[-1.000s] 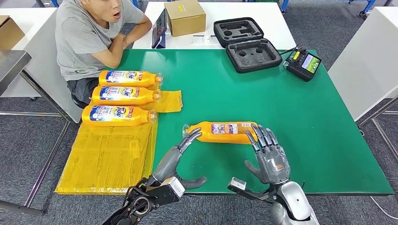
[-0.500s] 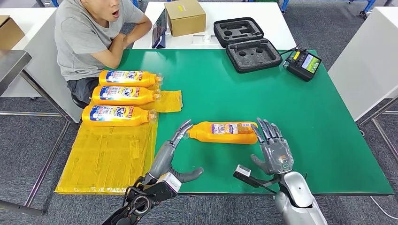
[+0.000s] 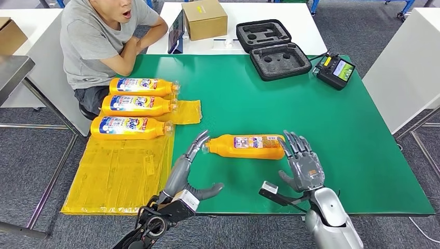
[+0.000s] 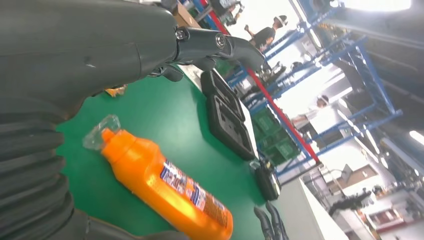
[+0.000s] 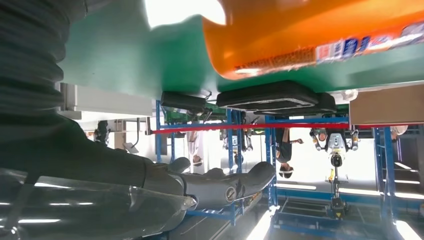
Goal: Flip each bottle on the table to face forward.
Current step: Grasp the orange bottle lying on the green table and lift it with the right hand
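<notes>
Landmark: you can take the orange bottle (image 3: 248, 146) lying on its side on the green table (image 3: 321, 135) as the reference; its cap end points toward the yellow sheet (image 3: 119, 174) and its small-print back label faces up.
Left hand: your left hand (image 3: 191, 166) has drawn back a little from the bottle's cap end over the last second; its fingertips now reach just beside the cap, fingers spread, holding nothing.
Right hand: your right hand (image 3: 302, 165) has slid off the bottle's base end; a second ago its fingers lay over that end, now they stand just beside it, spread wide and empty.
Contact: from the head view it probably touches neither hand, though the gap at the cap is too fine to call.
Bottle: it has barely shifted.
Meaning: both hands let go with the back label still up, so this bottle does not look flipped yet; expect to re-grip.
Done pile: three bottles (image 3: 133, 106) well to the cap side of your landmark lie on the sheet with brand labels up, near the seated person (image 3: 98, 39).
</notes>
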You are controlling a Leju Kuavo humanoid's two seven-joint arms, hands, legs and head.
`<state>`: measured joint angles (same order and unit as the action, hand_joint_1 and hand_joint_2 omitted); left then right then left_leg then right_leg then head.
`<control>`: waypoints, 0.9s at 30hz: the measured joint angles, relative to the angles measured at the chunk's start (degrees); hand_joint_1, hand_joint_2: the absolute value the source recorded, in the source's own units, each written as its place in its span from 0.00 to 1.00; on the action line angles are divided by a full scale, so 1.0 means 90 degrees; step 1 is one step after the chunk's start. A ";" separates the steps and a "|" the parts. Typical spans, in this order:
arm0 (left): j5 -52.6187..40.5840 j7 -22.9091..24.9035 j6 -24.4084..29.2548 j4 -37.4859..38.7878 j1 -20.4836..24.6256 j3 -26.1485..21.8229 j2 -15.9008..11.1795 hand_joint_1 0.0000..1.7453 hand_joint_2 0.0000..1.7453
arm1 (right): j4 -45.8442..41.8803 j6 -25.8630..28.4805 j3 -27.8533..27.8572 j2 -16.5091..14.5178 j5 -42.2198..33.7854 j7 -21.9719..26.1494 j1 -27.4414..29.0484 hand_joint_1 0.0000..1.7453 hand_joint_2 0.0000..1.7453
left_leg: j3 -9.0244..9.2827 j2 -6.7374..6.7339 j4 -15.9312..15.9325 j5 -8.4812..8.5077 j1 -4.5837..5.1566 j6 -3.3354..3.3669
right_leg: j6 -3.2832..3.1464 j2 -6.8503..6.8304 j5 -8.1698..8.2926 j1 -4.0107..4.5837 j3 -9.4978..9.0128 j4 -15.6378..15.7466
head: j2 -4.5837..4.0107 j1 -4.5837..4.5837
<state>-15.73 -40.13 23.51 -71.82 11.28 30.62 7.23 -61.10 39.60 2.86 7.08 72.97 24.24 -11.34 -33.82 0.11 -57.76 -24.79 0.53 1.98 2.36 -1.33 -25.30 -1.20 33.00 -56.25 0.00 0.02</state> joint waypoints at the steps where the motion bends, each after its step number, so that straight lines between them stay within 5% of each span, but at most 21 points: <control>1: 0.0030 0.0000 0.0051 0.0000 0.0003 0.0000 0.0001 0.00 1.00 | 0.0069 0.0000 0.0000 0.0018 -0.0058 0.0038 -0.0072 0.00 1.00 | 0.0000 -0.0001 0.0000 0.0000 0.0000 0.0000 | 0.0000 0.0000 0.0000 0.0000 0.0000 0.0000 | 0.0000 0.0000; 10: 0.0388 0.0000 0.0566 -0.0012 0.0036 -0.0131 0.0087 0.00 1.00 | 0.0985 0.0000 -0.0047 -0.0009 -0.0259 0.0272 -0.0667 0.00 1.00 | -0.0003 -0.0003 0.0000 0.0001 -0.0001 0.0000 | 0.0000 0.0001 0.0000 0.0002 0.0000 -0.0002 | 0.0000 0.0001; 19: 0.0405 -0.0001 0.0664 0.0032 0.0104 -0.0275 0.0246 0.00 1.00 | 0.1670 0.0002 -0.0571 -0.0666 0.0397 0.0253 -0.1194 0.00 1.00 | -0.0002 -0.0015 0.0000 0.0003 -0.0006 -0.0002 | 0.0000 0.0005 0.0001 0.0006 0.0004 -0.0003 | 0.0000 0.0001; 27: 0.0480 0.0000 0.0755 0.0207 0.0259 -0.0272 0.0354 0.00 1.00 | 0.2251 -0.0010 -0.0971 -0.1066 0.0007 0.0496 -0.1569 0.00 1.00 | -0.0003 -0.0013 0.0000 0.0004 -0.0002 -0.0002 | 0.0000 0.0005 0.0001 0.0002 0.0004 -0.0003 | 0.0000 0.0000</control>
<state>-11.42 -40.13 30.30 -69.96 13.61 28.17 10.42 -40.84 39.52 -5.88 -2.51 73.04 28.70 -25.46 -33.84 -0.01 -57.76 -24.75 0.51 1.96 2.36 -1.29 -25.30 -1.19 33.03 -56.28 0.00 0.02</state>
